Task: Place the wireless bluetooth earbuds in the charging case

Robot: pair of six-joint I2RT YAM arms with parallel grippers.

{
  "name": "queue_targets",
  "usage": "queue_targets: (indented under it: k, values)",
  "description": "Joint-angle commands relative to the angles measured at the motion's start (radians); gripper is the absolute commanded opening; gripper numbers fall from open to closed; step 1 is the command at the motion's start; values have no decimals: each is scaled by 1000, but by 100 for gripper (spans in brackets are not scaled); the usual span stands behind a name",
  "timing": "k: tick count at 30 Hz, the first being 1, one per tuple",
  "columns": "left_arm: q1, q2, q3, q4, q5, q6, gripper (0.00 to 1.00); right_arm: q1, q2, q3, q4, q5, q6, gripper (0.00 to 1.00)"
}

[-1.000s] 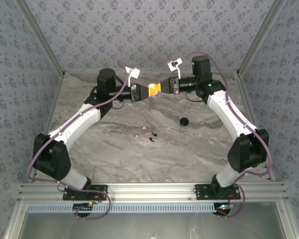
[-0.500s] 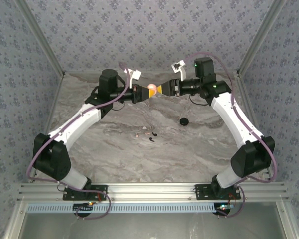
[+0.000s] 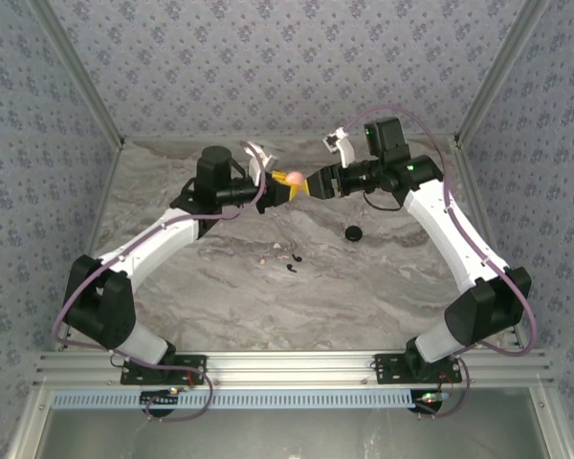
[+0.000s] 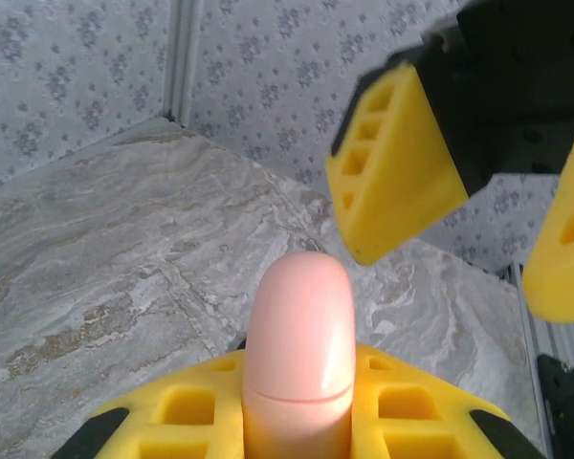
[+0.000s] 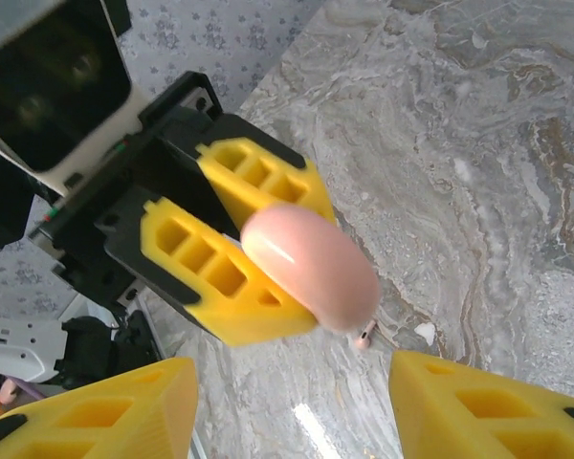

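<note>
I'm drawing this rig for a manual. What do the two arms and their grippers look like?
The left arm and right arm look alike: white link shells, black joint housings, a purple cable trailing along each. The left gripper and right gripper are black with yellow wedge-shaped fingers, moulded with rectangular pockets. The right arm carries small green lights.

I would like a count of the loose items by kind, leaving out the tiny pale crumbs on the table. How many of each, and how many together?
Black earbuds: 2
Black round charging case: 1
Pink rounded piece: 1
Total: 4
</note>
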Motion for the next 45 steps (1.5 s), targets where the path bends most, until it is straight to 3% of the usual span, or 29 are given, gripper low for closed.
queue_targets:
  k: [1,21,45]
  values:
    - [-5,-44,-14,82,53,89,8,10,-18,40,-46,21,-40,57]
    - [-31,-48,-36,142,136,61,7,20,20,53,-74,59,-60,57]
    - [-49,-80,-38,122,160,52,7,-20,23,57,-59,243,35,58]
